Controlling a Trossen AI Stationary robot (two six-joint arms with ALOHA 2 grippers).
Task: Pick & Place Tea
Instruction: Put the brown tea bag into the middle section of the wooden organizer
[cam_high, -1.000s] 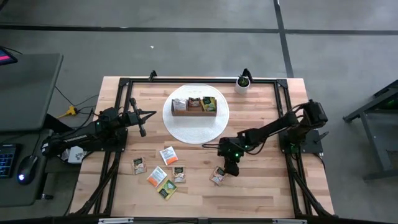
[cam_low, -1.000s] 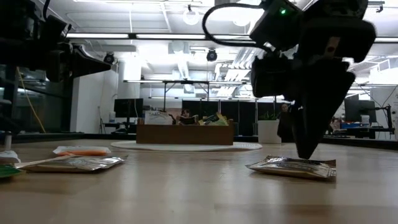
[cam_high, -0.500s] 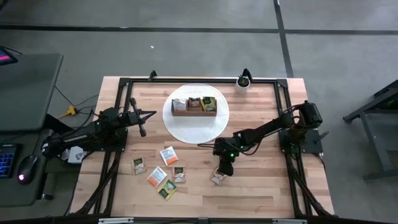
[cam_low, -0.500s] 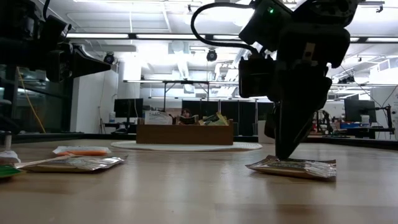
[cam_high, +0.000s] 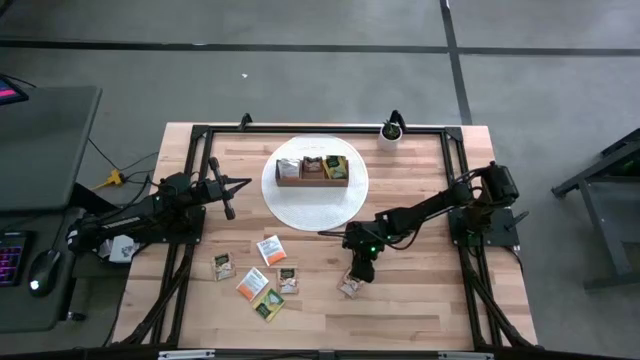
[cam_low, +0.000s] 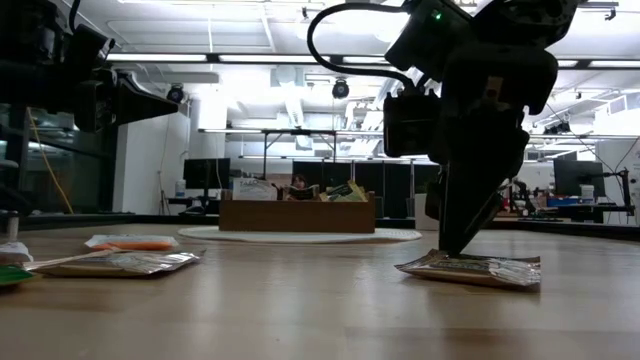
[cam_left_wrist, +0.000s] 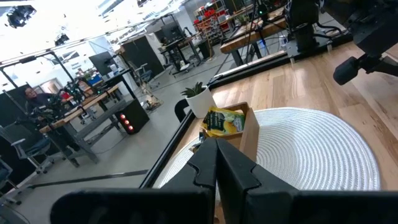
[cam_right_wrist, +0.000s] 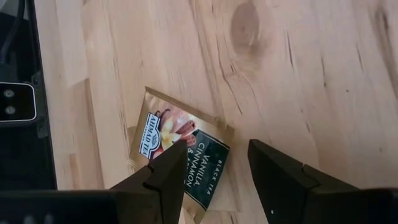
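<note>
A tan tea sachet with a dark label (cam_right_wrist: 163, 135) lies flat on the wood toward the table's near side (cam_high: 349, 287) (cam_low: 470, 268). My right gripper (cam_right_wrist: 214, 177) (cam_high: 356, 276) points down over it, open; one finger stands over the sachet's label end, the other over bare wood beside its corner. Several more sachets (cam_high: 256, 278) lie flat to the left of it. The brown wooden box (cam_high: 313, 170) with sachets in its compartments sits on a round white mat (cam_high: 315, 205). My left gripper (cam_high: 227, 203) (cam_left_wrist: 217, 168) hovers left of the mat, shut. My right gripper comes at the tan sachet from above, fingers apart, down at the sachet's left end (cam_low: 425, 264). One finger (cam_right_wrist: 165, 171) covers the sachet's label edge (cam_right_wrist: 196, 163). I cannot tell whether it touches the paper. The sachet lies flat on the table.
A small potted plant (cam_high: 390, 133) stands at the far edge, right of the mat. Black frame rails (cam_high: 190, 230) run along the table's left, right and far sides. Bare wood (cam_high: 420, 290) lies right of the tan sachet. Several sachets (cam_low: 125, 262) show at the low view's left.
My right gripper has moved a little toward the table's left and down, from beside the tan sachet to above its left end, then held still. The sachet has stayed flat.
</note>
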